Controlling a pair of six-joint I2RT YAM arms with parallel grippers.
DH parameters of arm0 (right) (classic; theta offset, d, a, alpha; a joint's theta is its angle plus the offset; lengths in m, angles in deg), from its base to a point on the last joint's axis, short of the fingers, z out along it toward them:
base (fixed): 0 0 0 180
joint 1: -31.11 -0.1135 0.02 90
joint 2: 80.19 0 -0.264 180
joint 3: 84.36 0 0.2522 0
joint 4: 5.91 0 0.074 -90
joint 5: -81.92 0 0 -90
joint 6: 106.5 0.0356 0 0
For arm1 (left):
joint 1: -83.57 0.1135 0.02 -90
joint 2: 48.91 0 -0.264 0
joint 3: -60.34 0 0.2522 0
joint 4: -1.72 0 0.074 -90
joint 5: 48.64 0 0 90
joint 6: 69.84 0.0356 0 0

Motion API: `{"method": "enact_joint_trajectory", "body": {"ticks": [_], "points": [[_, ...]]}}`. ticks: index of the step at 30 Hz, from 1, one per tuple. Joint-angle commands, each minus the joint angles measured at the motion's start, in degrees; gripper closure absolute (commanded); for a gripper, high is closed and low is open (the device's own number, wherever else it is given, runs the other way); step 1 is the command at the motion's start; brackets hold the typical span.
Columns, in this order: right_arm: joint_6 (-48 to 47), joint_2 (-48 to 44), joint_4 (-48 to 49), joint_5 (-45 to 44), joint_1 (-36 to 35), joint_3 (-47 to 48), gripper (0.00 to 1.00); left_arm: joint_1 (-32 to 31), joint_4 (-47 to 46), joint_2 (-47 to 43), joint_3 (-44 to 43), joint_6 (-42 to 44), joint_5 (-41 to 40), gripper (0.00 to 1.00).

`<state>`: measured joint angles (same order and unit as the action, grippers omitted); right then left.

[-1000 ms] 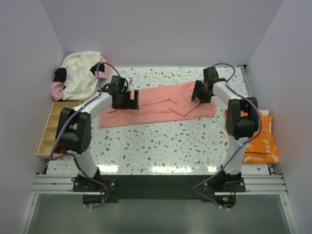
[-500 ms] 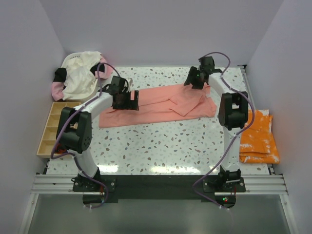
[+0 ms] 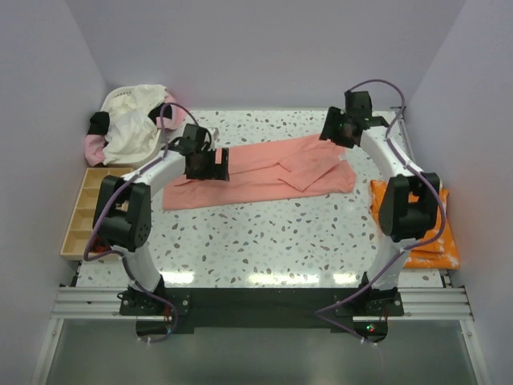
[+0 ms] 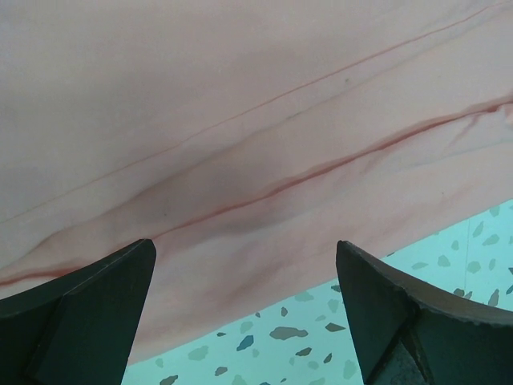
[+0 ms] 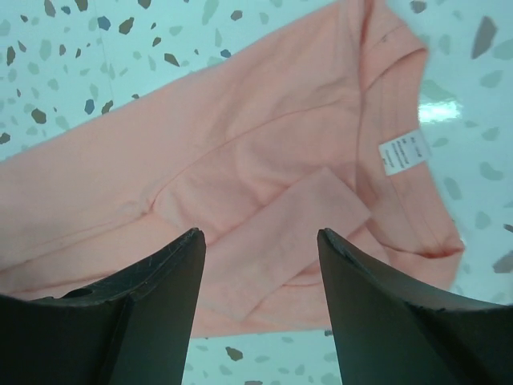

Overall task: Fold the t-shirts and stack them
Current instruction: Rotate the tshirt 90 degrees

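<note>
Currently: plain salmon-pink soft-cloth t-shirt is lying partly folded at frame centre. Left gripper and right gripper are hovering above it, jaws released, apparently empty. Folding is proceeding; next, pinching an edge.

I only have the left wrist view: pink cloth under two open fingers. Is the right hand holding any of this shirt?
Observer: No. The right hand hangs open above the salmon-pink shirt, gripping nothing.
Operator: Which end is it over?
Observer: The neck end; a small white label shows there.
Operator: Any other shirt done?
Observer: An orange shirt with white splotches lies folded at the right side, partly hidden by the right arm.
</note>
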<state>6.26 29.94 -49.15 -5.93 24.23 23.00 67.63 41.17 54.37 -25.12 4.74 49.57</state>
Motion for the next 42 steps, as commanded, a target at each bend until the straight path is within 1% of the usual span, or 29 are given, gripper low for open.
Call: {"method": "enact_joint_trajectory", "body": {"ticks": [1, 2, 3, 4, 6, 7, 10, 13, 17, 20, 22, 25, 26, 27, 28, 29, 30, 31, 32, 33, 34, 35, 36, 37, 38, 40, 41, 42], "points": [[-3.2, -4.1, -2.6, -6.1, 0.4, -3.9, 0.38, -0.4, -1.8, 3.0, -9.6, -0.6, 2.6, 0.0], [-3.1, -4.1, -2.3, -3.0, 0.5, -4.7, 0.38, -0.4, -2.0, 4.0, -11.9, -0.6, 2.5, 0.0], [-3.0, -4.1, 0.1, -2.2, 0.5, -7.0, 0.39, -0.4, -2.1, 5.1, -14.2, -0.4, 2.0, 0.0], [-1.9, -4.1, 1.5, -0.2, 0.5, -8.3, 0.4, -0.4, -1.9, 7.7, -19.3, -0.4, 1.6, 0.0], [-0.4, -3.9, 4.2, 3.7, 0.4, -11.6, 0.4, -0.4, -1.8, 12.3, -24.1, -0.1, 0.8, 0.0], [0.7, -3.3, 6.3, 5.0, 0.4, -12.3, 0.41, -0.4, -2.0, 13.8, -28.0, 0.0, 0.8, 0.0], [2.1, -1.2, 8.3, 7.2, 0.1, -13.4, 0.42, -0.4, -3.4, 19.5, -32.2, 1.6, 0.1, 0.0], [2.6, 0.6, 9.5, 7.3, -0.5, -14.5, 0.42, -0.3, -2.9, 24.3, -33.3, 2.5, -1.7, 0.0], [2.8, 3.3, 7.8, 5.8, -0.7, -14.0, 0.42, -0.4, 0.2, 26.9, -30.4, 0.7, -2.8, 0.0], [3.3, 5.8, 5.4, 4.4, -0.8, -12.0, 0.41, -0.5, 2.7, 25.9, -24.7, -2.1, -3.0, 0.0], [3.3, 7.3, 3.3, 3.6, -0.9, -10.1, 0.41, -0.8, 2.8, 23.5, -18.2, -3.1, -3.8, 0.0], [2.8, 11.8, 0.1, 3.5, -0.9, -4.8, 0.4, -1.4, 5.3, 19.9, -11.3, -5.8, -3.2, 0.0], [2.6, 14.0, -0.5, 3.4, -0.9, -1.4, 0.4, -1.6, 5.2, 17.2, -9.0, -6.8, -1.0, 0.0], [2.4, 15.5, -1.9, 3.3, -0.9, 0.4, 0.4, -2.2, 4.8, 15.7, -3.8, -7.3, 0.2, 0.0], [2.2, 16.7, -2.3, 3.3, -1.0, 2.2, 0.4, -2.5, 2.8, 14.1, -0.8, -7.7, 1.4, 0.0], [2.2, 17.9, -2.8, 3.6, -1.0, 5.9, 0.4, -2.9, 1.9, 10.7, 2.2, -8.4, 3.5, 0.0], [1.8, 20.9, -4.9, 4.3, -0.9, 8.3, 0.4, -3.4, 1.4, 9.1, 7.3, -9.0, 4.4, 0.0], [1.6, 22.3, -5.9, 4.8, -1.0, 10.7, 0.4, -3.6, 0.7, 7.6, 9.6, -9.5, 5.5, 0.0], [1.5, 23.9, -6.7, 5.4, -1.3, 15.1, 0.4, -3.9, 0.2, 4.7, 11.9, -10.4, 7.9, 0.0], [1.1, 26.5, -8.0, 5.8, -1.5, 17.3, 0.39, -4.8, -0.3, 3.0, 16.4, -11.0, 9.0, 0.0], [1.0, 28.2, -8.5, 6.2, -1.8, 19.4, 0.39, -5.4, -1.3, 1.4, 18.7, -11.7, 10.4, 0.0], [1.0, 29.9, -9.6, 6.9, -2.0, 24.9, 0.39, -6.0, -2.2, -1.7, 21.0, -12.7, 14.9, 0.0], [0.6, 31.6, -12.2, 8.5, -2.3, 28.0, 0.39, -7.7, -2.8, -3.0, 24.8, -13.1, 16.6, 0.0], [0.5, 35.6, -13.6, 9.4, -2.7, 31.2, 0.39, -8.7, -2.9, -4.0, 26.4, -13.7, 18.1, 0.0], [0.4, 37.7, -15.2, 10.2, -3.0, 38.1, 0.38, -9.7, -3.5, -6.2, 28.0, -14.8, 21.4, 0.0], [0.5, 43.3, -18.6, 14.4, -3.9, 44.4, 0.38, -13.9, -4.2, -7.9, 31.6, -15.5, 24.6, 0.0], [1.2, 44.6, -18.9, 15.7, -4.2, 48.7, 0.37, -15.4, -3.8, -8.5, 31.8, -15.8, 26.8, 0.0], [1.5, 45.3, -17.0, 20.0, -4.6, 49.6, 0.37, -18.2, -3.5, -8.8, 31.8, -15.9, 27.7, 0.0]]}}
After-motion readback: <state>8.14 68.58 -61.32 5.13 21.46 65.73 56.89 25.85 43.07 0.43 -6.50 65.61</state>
